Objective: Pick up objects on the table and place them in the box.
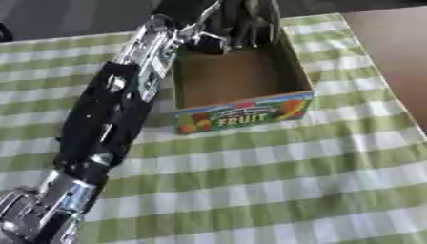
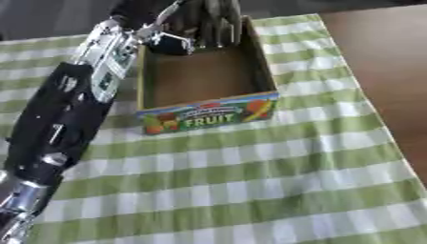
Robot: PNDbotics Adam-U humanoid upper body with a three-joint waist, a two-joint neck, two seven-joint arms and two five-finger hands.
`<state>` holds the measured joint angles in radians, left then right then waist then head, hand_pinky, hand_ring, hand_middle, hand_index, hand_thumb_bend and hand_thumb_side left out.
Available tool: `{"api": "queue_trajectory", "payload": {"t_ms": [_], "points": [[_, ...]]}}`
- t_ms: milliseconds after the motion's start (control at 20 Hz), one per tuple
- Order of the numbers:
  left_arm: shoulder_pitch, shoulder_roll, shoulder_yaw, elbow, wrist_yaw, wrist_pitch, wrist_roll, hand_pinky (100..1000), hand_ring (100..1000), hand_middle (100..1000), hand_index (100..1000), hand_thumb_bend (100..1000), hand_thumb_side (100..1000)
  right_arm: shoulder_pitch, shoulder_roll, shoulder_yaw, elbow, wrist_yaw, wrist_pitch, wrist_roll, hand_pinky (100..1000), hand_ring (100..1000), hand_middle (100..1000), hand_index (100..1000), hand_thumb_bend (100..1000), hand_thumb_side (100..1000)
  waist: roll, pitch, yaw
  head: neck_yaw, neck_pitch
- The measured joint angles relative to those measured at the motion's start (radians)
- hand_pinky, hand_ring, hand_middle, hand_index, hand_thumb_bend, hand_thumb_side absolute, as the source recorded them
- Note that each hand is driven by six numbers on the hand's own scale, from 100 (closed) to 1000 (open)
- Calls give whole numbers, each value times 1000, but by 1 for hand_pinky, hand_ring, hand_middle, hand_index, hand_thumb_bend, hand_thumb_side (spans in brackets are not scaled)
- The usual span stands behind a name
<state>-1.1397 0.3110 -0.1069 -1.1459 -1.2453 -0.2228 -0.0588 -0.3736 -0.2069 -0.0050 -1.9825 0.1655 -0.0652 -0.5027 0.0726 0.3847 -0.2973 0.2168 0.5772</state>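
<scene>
The left hand (image 1: 238, 26) runs off the top edge over the far end of the box (image 1: 242, 102), its fingers smeared by blur, so there's no telling whether it holds anything. The far wall and back floor of the box sit hidden behind that hand and wrist (dark shapes only). The small print above "FRUIT" is too blurred to read.

The box (image 1: 242, 102) sits on the cloth (image 1: 275, 181) toward the far side of the desk (image 1: 392, 52), whose bare top shows to the right. The left hand (image 1: 238, 26) reaches in from the left, over the box's far end.
</scene>
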Motion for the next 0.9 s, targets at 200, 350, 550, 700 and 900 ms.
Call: {"api": "queue_trajectory", "payload": {"t_ms": [200, 350, 550, 700, 900], "points": [[4, -5, -10, 18, -73, -32, 1, 615, 611, 574, 578, 100, 196, 0, 0, 0, 0, -2, 1, 3, 883, 762, 655, 807, 100, 652, 0, 2, 3, -4, 0], [12, -8, -12, 32, -119, -49, 16, 619, 611, 570, 577, 100, 185, 1, 3, 3, 0, -4, 2, 6, 884, 762, 655, 807, 100, 652, 1, 4, 1, -6, 1], [22, -14, -17, 56, -173, -65, 40, 640, 632, 583, 629, 100, 159, 4, 9, 6, 0, -7, 4, 9, 885, 762, 654, 807, 100, 652, 1, 10, -2, -8, 2], [23, -21, -21, 69, -219, -78, 47, 672, 666, 594, 686, 100, 135, 5, 10, 7, 0, -10, 5, 10, 886, 762, 654, 807, 100, 652, 1, 15, -8, -7, 2], [23, -22, -24, 94, -300, -94, 34, 701, 707, 619, 791, 163, 120, 5, 12, 12, 0, -13, 7, 13, 886, 763, 654, 807, 100, 653, 1, 17, -11, -3, 2]]}}
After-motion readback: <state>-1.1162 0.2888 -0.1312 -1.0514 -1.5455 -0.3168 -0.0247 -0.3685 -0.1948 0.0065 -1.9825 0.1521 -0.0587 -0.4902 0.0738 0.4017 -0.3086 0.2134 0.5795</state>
